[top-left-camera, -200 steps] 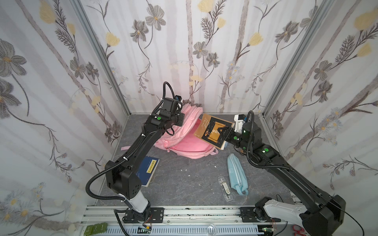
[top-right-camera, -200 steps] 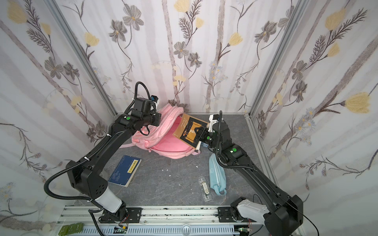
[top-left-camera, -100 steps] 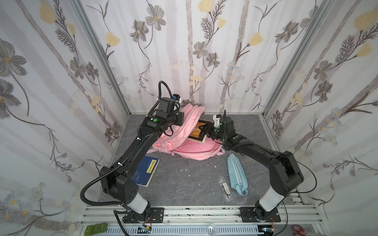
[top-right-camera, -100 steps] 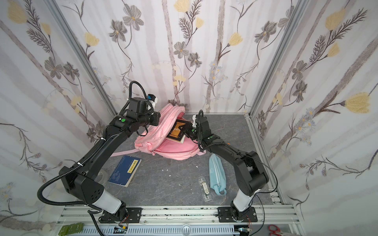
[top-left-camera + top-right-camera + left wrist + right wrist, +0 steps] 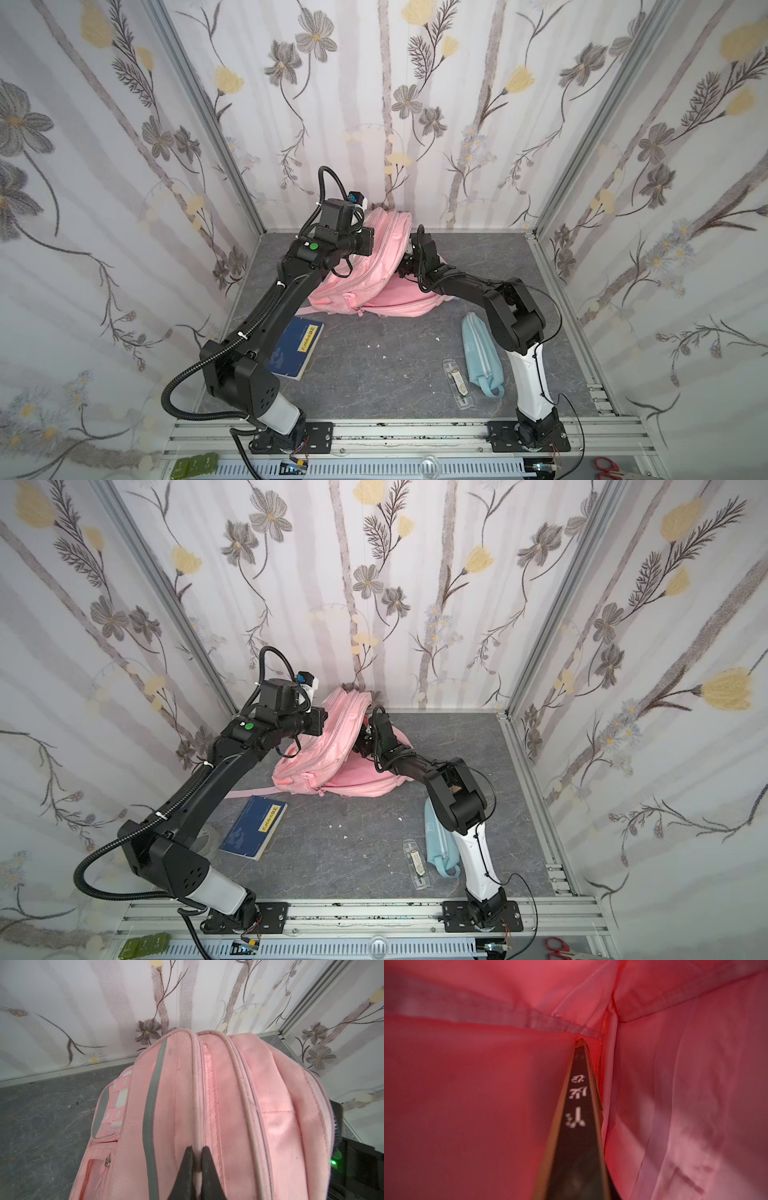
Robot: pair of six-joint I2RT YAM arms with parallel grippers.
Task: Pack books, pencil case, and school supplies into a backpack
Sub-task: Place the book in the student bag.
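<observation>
A clear tape roll (image 5: pixel 205 839) lies half hidden behind the left arm at the left edge of the grey table (image 5: pixel 374 374), just beside a dark blue book (image 5: pixel 297 348) with a yellow label strip that lies flat, partly under that arm. Farther back, the left gripper (image 5: pixel 197 1149) is clamped on a pale piping seam atop the pink backpack (image 5: pixel 376 270), its fingers (image 5: pixel 188 1167) pressed together on the fabric and holding the upper flap up near the flowered back wall (image 5: pixel 415 124). The backpack slumps at the middle rear of the table, its mouth facing right. The right gripper (image 5: pixel 402 269) is thrust into that opening, its jaws hidden from both top views. Its wrist view shows only red-pink lining and, edge-on, the brown-gold book (image 5: pixel 577 1126), dark spine with white characters, running out from where the jaws sit, apparently gripped and already inside the bag. Toward the front right, a narrow clear plastic case (image 5: pixel 457 383) lies on the table just beside the light-blue pencil case (image 5: pixel 478 353), which is partly behind the right arm.
</observation>
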